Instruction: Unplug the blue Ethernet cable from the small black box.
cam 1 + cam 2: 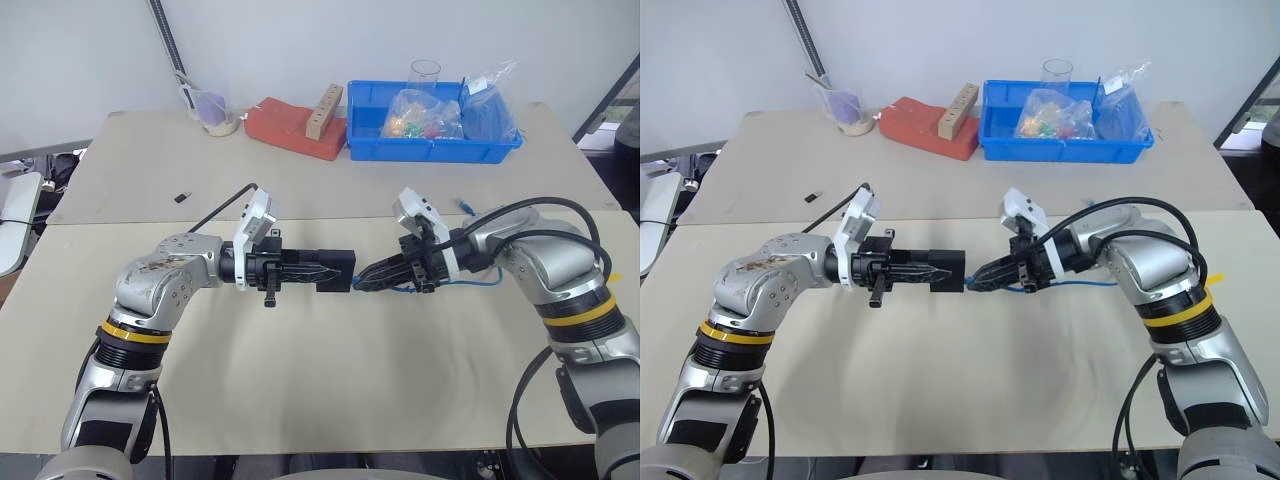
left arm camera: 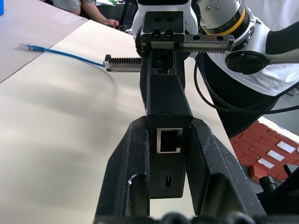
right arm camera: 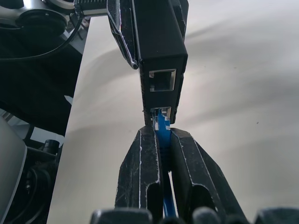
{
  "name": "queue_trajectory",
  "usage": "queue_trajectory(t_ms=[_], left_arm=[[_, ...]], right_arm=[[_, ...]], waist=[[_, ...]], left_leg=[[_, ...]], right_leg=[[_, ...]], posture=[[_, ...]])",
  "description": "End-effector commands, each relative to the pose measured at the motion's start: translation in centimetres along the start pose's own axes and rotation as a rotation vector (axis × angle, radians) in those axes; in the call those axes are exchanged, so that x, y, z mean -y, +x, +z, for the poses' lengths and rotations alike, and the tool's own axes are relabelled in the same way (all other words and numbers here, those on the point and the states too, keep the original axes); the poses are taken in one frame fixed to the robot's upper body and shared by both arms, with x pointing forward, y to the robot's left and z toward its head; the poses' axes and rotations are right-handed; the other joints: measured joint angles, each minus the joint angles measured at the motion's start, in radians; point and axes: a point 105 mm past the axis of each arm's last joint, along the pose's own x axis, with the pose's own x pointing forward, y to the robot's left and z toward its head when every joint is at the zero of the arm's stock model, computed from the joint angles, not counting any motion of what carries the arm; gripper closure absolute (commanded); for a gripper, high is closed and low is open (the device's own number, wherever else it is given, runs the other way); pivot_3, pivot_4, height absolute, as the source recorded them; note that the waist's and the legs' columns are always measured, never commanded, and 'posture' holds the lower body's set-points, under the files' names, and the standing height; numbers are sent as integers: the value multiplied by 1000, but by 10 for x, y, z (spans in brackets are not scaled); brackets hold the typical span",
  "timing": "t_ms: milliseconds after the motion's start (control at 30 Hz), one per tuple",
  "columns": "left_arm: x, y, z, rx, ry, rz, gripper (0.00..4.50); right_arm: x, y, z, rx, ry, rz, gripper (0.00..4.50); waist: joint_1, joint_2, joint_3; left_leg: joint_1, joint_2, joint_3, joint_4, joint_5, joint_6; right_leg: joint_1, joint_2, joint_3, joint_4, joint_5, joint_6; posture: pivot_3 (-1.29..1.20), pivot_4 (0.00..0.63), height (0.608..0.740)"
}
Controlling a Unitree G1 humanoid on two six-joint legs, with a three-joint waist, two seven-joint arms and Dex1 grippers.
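Observation:
My left gripper (image 1: 325, 270) is shut on the small black box (image 1: 336, 284) and holds it level above the table, one edge facing my right gripper. In the left wrist view the box (image 2: 166, 154) sits between the fingers with an empty port showing. My right gripper (image 1: 363, 279) is shut on the blue Ethernet cable (image 3: 162, 125) right at the box (image 3: 159, 46), where the plug sits in the lower of two ports. The rest of the cable (image 1: 482, 281) trails under my right arm. Its free end (image 1: 462, 205) lies on the table.
A blue bin (image 1: 430, 152) with bags and a glass stands at the back right. Beside it are a red block (image 1: 290, 128) with a wooden piece (image 1: 322, 110) on it, and a cup (image 1: 215, 112). A tiny black bit (image 1: 182, 197) lies at the left.

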Motion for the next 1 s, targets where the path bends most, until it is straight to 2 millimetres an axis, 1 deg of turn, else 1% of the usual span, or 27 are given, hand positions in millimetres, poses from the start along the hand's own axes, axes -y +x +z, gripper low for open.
queue_trajectory(t_ms=[33, 100, 167, 233, 300, 367, 433, 500, 600, 667, 733, 867, 933, 967, 1000], left_arm=[[8, 3, 10, 12, 59, -44, 3966], [7, 1, 10, 8, 70, -26, 3966], [6, -6, 11, 5, 73, -1, 3966], [5, -18, 12, -1, 70, 37, 3966], [6, -27, 10, -8, 63, 66, 3966], [5, -34, 7, -15, 53, 92, 3966], [0, -37, 1, -19, 56, 135, 3966], [-8, -37, -1, -3, 73, 192, 3966], [-15, -36, -1, 40, 87, 263, 3966], [-16, -36, -4, 51, 88, 293, 3966], [-18, -37, -6, 59, 91, 328, 3966], [-31, -46, -11, 80, 102, 437, 3966], [-44, -50, -19, 86, 128, 531, 3966], [-51, -52, -21, 97, 141, 580, 3966], [-55, -53, -23, 105, 151, 611, 3966]], right_arm=[[2, -7, 5, -3, -54, -23, 4433], [6, -14, -4, -42, -82, -61, 4433], [9, -27, -13, -63, -61, -91, 4433], [9, -42, -29, -96, -35, -130, 4433], [7, -50, -43, -125, -20, -149, 4433], [7, -47, -54, -137, -14, -174, 4433], [17, -38, -68, -155, -49, -251, 4433], [25, -30, -79, -180, -108, -320, 4433], [24, -23, -84, -190, -164, -349, 4433], [17, -22, -85, -198, -179, -325, 3534], [13, -24, -79, -177, -189, -330, 2890], [7, -29, -55, -91, -214, -372, 1466], [3, -29, -32, 32, -186, -411, 810], [2, -30, -19, 99, -174, -435, 810], [0, -30, -12, 142, -164, -450, 810]], waist=[[0, 0, 0], [0, 0, 0], [4, 0, 0], [10, 0, 0], [10, 0, 0], [7, 0, 0], [0, 0, 0], [-2, 0, 0], [2, 0, 1], [4, 0, 0], [5, 0, 0], [12, 0, 1], [14, 0, 0], [15, 0, 0], [16, 0, 0]], left_leg=[[0, 0, 0, 0, 0, 0], [0, 0, 0, 0, 0, 0], [0, 0, 0, 0, 0, 0], [0, 0, 0, 0, 0, 0], [0, 0, 0, 0, 0, 0], [0, 0, 0, 0, 0, 0], [1, 1, 0, 0, 0, 1], [1, 1, 0, 0, 0, 1], [-1, 1, 0, 0, 0, 1], [-2, 0, 0, 0, 0, 1], [-2, 0, 0, 0, 0, 1], [-2, 0, 0, 0, 0, 0], [-1, 0, 0, 0, 0, 0], [-1, 0, 0, 0, 0, 0], [-1, 0, 0, 0, 0, 0]], right_leg=[[0, 0, 0, 0, 0, 0], [0, 0, 0, 0, 0, 0], [0, 0, 0, 0, 0, 0], [0, 0, 0, 0, 0, 0], [0, 0, 0, -1, 0, 0], [-1, 0, 0, -1, 0, 0], [-1, 1, 0, 0, 0, 0], [-1, 1, 0, 1, 0, 0], [-1, 0, 0, 0, 0, 0], [-3, 0, 1, 0, 0, 0], [-3, 0, 1, 1, 0, 0], [-3, 0, 1, 1, 0, 0], [-3, 0, 1, 1, 0, 0], [-3, 0, 1, 1, 0, 0], [-3, 0, 1, 1, 0, 0]], posture=[[0, 150, 740], [0, 150, 740], [0, 150, 740], [0, 150, 740], [0, 150, 740], [0, 150, 740], [0, 150, 740], [0, 150, 740], [0, 150, 740], [0, 150, 740], [0, 150, 740], [0, 150, 740], [0, 150, 740], [0, 150, 740], [0, 150, 740]])
